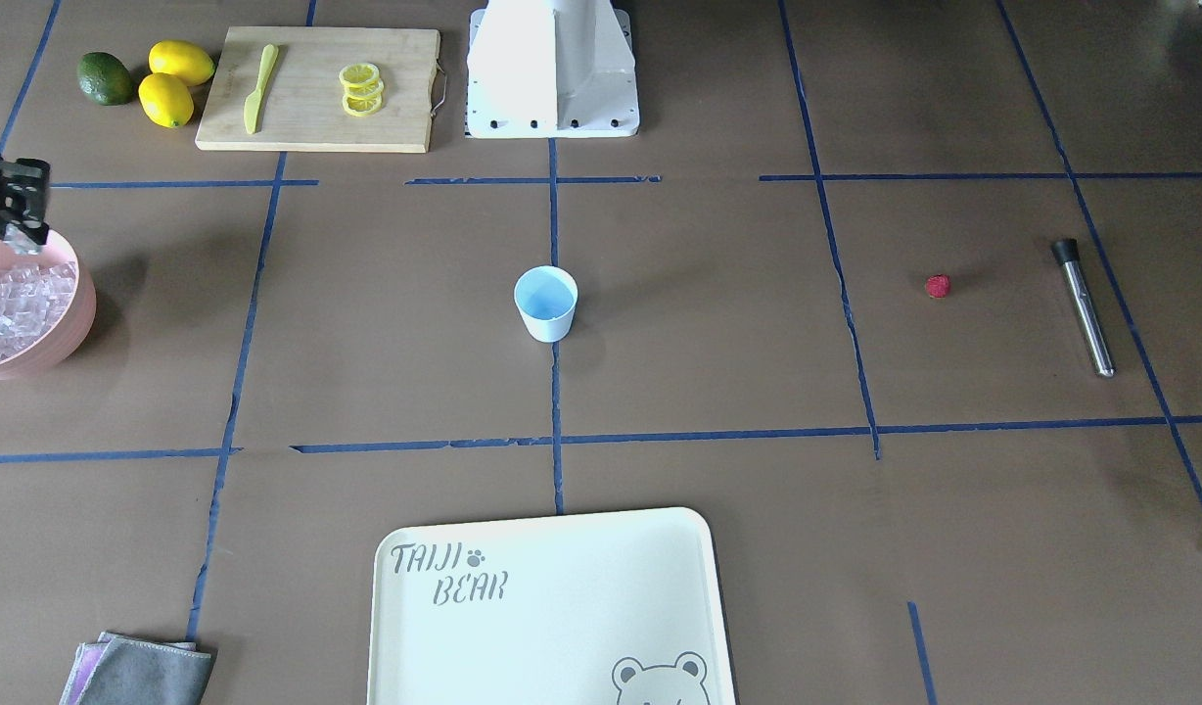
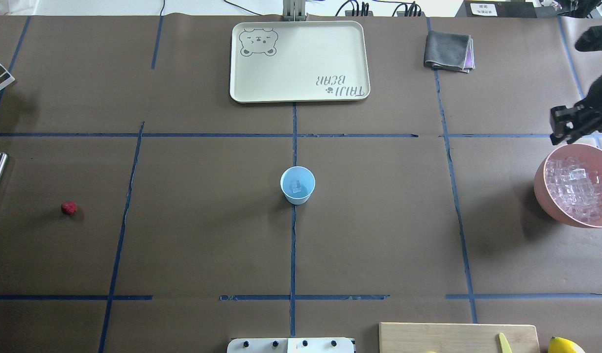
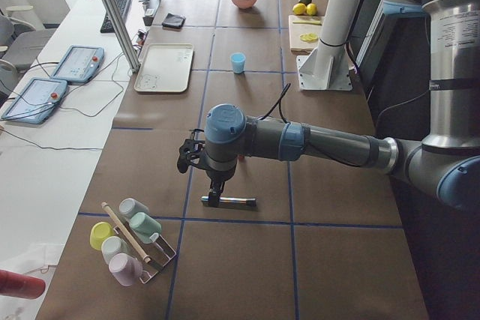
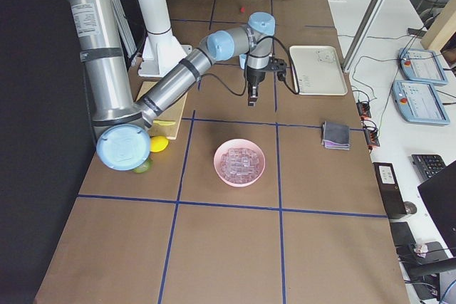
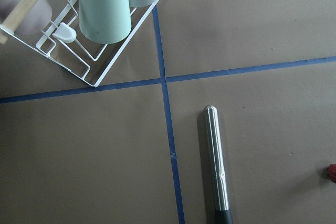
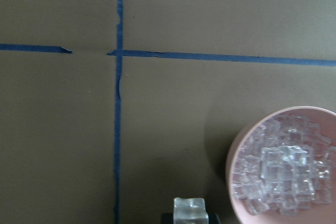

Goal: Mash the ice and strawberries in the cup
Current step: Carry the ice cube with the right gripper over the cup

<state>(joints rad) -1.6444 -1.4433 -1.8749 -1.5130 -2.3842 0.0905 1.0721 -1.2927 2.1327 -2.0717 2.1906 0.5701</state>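
The pale-blue cup [image 2: 297,185] stands upright at the table's centre [image 1: 545,304] with one ice cube [image 2: 296,186] in it. The pink bowl [image 2: 541,189] holds many ice cubes [image 2: 578,189]. My right gripper [image 2: 565,135] hovers over the bowl's far rim, shut on an ice cube [image 6: 190,211]. The red strawberry [image 2: 69,208] lies alone on the left side of the table. My left gripper [image 3: 214,194] hangs just above a steel muddler [image 5: 216,166]; I cannot tell whether it is open or shut.
A cream tray [image 2: 242,73] lies beyond the cup, with a grey cloth [image 2: 448,50] to its right. A cutting board [image 1: 317,88] carries lemon slices and a knife, with lemons and a lime beside it. A wire cup rack [image 5: 105,40] stands near the muddler.
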